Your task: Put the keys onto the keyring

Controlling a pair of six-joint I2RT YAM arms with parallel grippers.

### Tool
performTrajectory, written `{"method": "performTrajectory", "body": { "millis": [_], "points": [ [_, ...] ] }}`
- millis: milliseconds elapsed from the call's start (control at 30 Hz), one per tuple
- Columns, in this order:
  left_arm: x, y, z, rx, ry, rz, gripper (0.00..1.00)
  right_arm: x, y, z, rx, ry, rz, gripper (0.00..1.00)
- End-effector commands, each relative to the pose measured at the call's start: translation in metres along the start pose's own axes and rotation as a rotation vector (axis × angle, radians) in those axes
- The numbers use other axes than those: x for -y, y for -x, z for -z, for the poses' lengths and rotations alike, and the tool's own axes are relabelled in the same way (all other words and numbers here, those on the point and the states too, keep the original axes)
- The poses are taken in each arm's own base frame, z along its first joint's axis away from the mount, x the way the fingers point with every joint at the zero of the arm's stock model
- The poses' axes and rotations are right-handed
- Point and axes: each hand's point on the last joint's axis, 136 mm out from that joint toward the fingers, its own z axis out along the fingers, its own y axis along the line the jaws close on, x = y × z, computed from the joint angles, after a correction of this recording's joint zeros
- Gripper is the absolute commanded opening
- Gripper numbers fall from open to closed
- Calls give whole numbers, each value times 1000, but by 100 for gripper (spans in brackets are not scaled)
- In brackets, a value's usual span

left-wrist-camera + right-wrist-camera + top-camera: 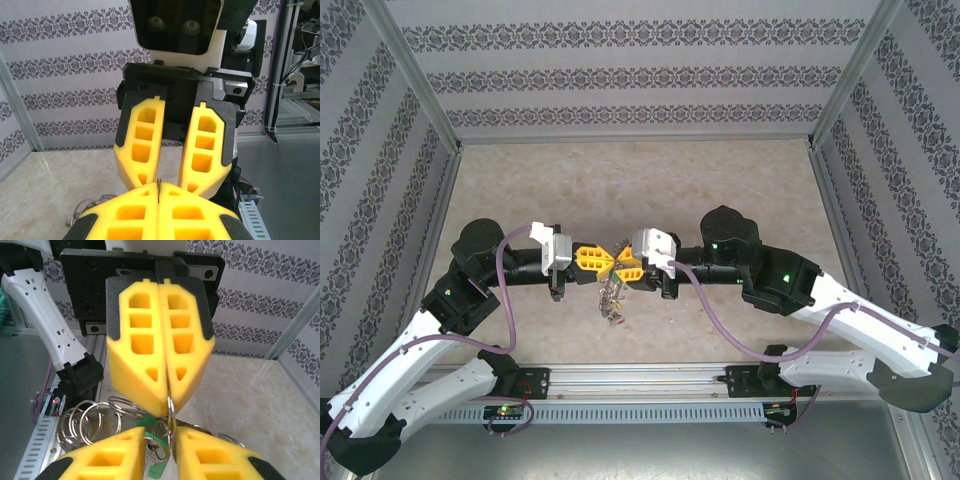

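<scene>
Looks unfinished: left gripper [167, 402] clamps the keyring [171, 412]; right gripper [159, 436], right beside the keyring, straddles the green key [159, 470], can't tell if gripping.

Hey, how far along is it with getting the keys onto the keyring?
Done: the keyring hangs pinched in the shut left end effector. In hand: the right end effector faces it, jaws slightly apart around ring wire and a green tag; whether it grips anything is unclear. Left: I cannot confirm any key is threaded, so threading probably remains.
</scene>
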Motion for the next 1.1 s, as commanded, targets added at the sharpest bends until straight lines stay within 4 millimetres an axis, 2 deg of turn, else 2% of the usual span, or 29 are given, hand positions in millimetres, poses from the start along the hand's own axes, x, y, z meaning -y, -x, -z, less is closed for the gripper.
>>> {"method": "performTrajectory", "body": {
  "millis": [0,133,200,267,333,400,533,633,767,1067],
  "points": [
    [3,22,5,77,-8,-62,0,2,11,1,42,7,1,20],
    [5,22,5,79,-17,-57,0,4,14,0,57,-2,5,15],
    [4,21,4,81,-18,-51,0,6,12,-1,50,-8,6,10],
    [4,20,4,81,-18,-47,0,8,11,-2,41,-18,13,0],
    [2,16,3,55,-10,-41,0,10,9,-2,25,-30,22,0],
    [-2,3,4,-30,14,-43,0,14,6,0,-11,-50,37,0],
    [-12,-27,8,-228,60,-95,20,20,-8,3,-136,-79,74,0],
    [-20,-45,11,-366,69,-129,20,23,-19,3,-238,-85,94,0],
    [-24,-47,12,-409,72,-163,19,23,-25,1,-299,-69,99,0],
    [-17,-43,3,-365,23,-136,20,22,-28,-11,-323,-36,96,0]
  ]
}}
